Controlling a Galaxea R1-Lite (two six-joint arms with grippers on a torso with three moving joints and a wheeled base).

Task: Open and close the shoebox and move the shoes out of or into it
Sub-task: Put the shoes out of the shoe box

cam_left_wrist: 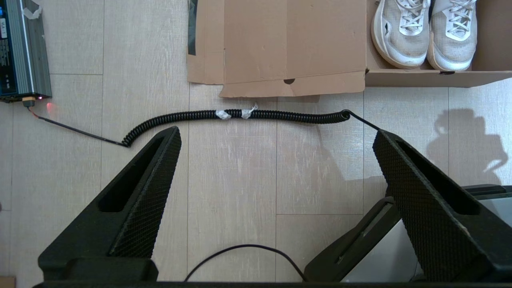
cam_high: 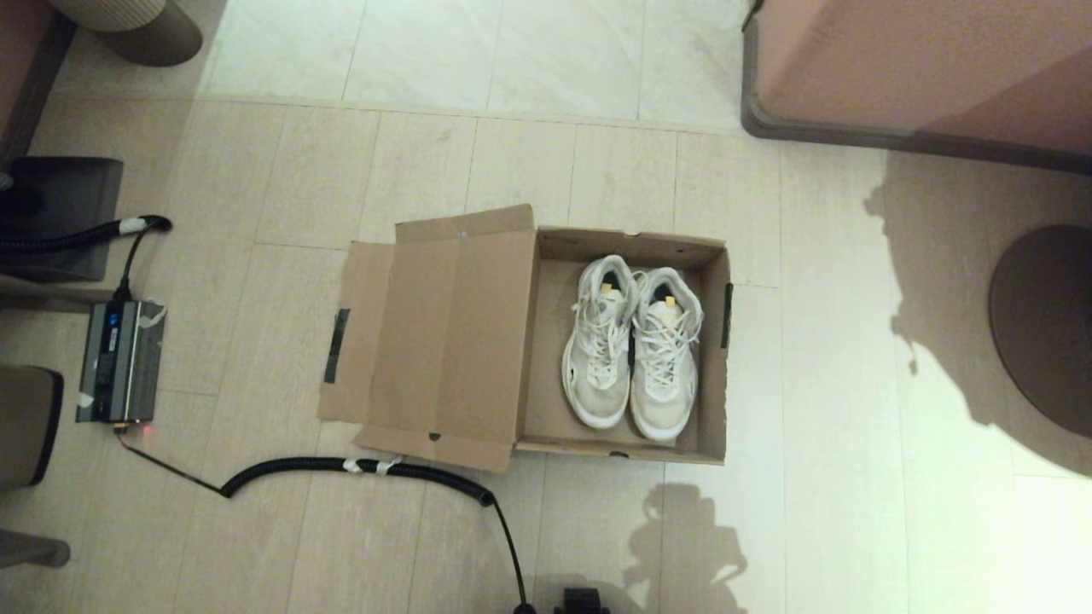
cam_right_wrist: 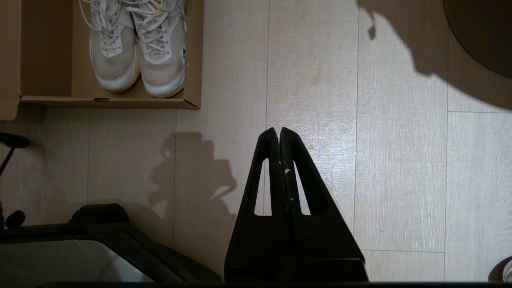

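The brown shoebox (cam_high: 712, 375) stands on the floor with its flap lid (cam_high: 444, 341) folded back flat to the left. Both white sneakers (cam_high: 631, 345) lie side by side inside it, toes toward me. Neither arm shows in the head view. In the left wrist view my left gripper (cam_left_wrist: 276, 138) hangs open over bare floor, short of the lid (cam_left_wrist: 280, 44) and the shoes (cam_left_wrist: 426, 32). In the right wrist view my right gripper (cam_right_wrist: 279, 131) is shut on nothing, over the floor beside the box's near corner (cam_right_wrist: 192, 102) with the shoes (cam_right_wrist: 136, 48) in it.
A black coiled cable (cam_high: 358, 466) runs along the floor just in front of the lid, from a grey power unit (cam_high: 119, 360) at the left. A pink furniture piece (cam_high: 921, 77) stands at the back right, a round dark base (cam_high: 1045, 324) at the right.
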